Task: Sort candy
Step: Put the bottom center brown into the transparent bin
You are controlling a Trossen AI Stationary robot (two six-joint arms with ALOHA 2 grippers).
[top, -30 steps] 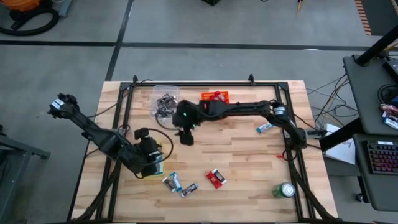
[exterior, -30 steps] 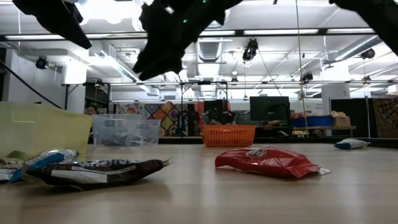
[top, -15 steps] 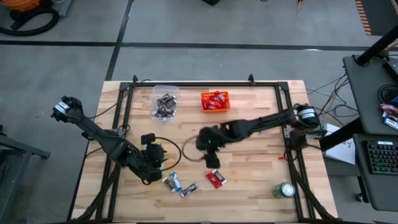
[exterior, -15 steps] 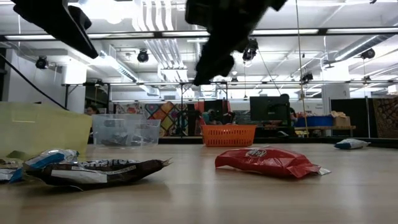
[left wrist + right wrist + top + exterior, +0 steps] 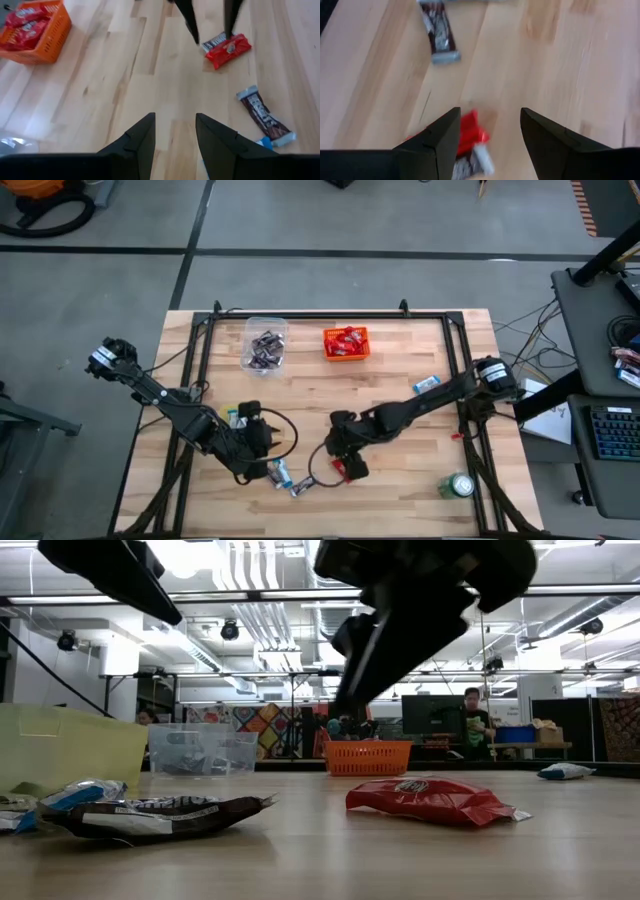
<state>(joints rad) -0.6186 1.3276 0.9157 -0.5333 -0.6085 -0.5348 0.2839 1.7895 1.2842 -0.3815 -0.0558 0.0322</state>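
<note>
A red candy [image 5: 468,136] lies on the wood near the table's front edge, a silver-ended wrapper [image 5: 213,42] against it. My right gripper [image 5: 490,112] hangs open above it, one finger over it, clear of it in the low view [image 5: 352,690]. To the left lie a dark brown candy [image 5: 262,113] and a blue-and-white one [image 5: 76,794]. My left gripper [image 5: 175,121] is open over bare wood just left of them [image 5: 264,450], with nothing between its fingers.
An orange basket [image 5: 345,343] with red candies and a clear bin [image 5: 264,346] with dark ones stand at the far side. A yellow bin [image 5: 70,745] stands left. One blue candy [image 5: 427,385] lies at the right, a green can [image 5: 460,485] at the near right corner.
My right gripper has swung from beside the clear bin at the far side toward the table's near edge and down, ending over the red candy, fingers still open. My left gripper has gone a little toward the near edge and the right, lower, toward the brown and blue candies.
</note>
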